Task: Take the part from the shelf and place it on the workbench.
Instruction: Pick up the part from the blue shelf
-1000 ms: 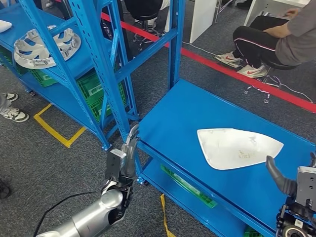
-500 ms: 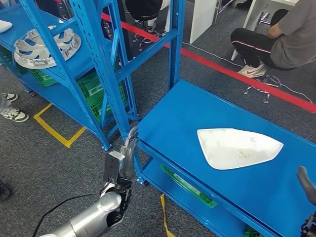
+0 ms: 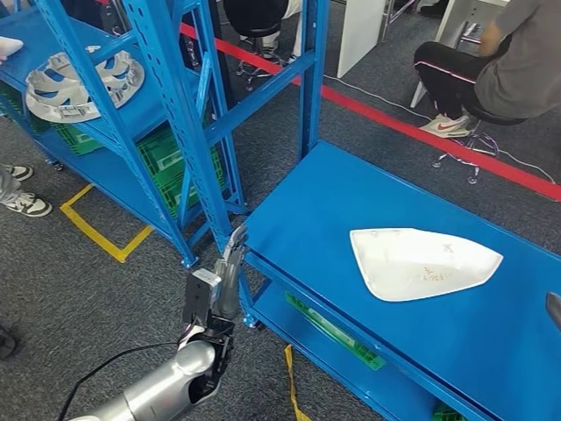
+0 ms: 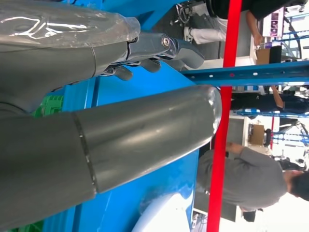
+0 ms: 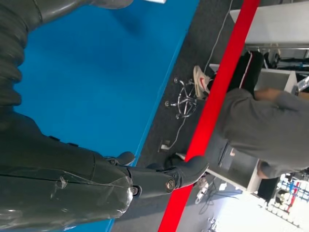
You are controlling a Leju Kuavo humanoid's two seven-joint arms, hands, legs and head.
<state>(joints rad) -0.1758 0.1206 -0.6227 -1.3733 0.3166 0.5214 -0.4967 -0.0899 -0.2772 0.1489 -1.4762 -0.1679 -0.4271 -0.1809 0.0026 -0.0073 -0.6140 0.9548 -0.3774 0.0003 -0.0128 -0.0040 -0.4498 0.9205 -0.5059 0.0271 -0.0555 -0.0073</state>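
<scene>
Plainly one white part (image 3: 423, 262) flat on one blue shelf (image 3: 317, 210)

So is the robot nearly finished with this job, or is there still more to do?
There is still more to do. Done: nothing yet; the white part lies flat on the blue shelf, with neither hand touching it. In hand: nothing; the left hand hangs open beside the shelf corner, and the right hand is open, off the part. Left: taking this part from the shelf and placing it on the workbench; another white part sits on the other shelf.
</scene>
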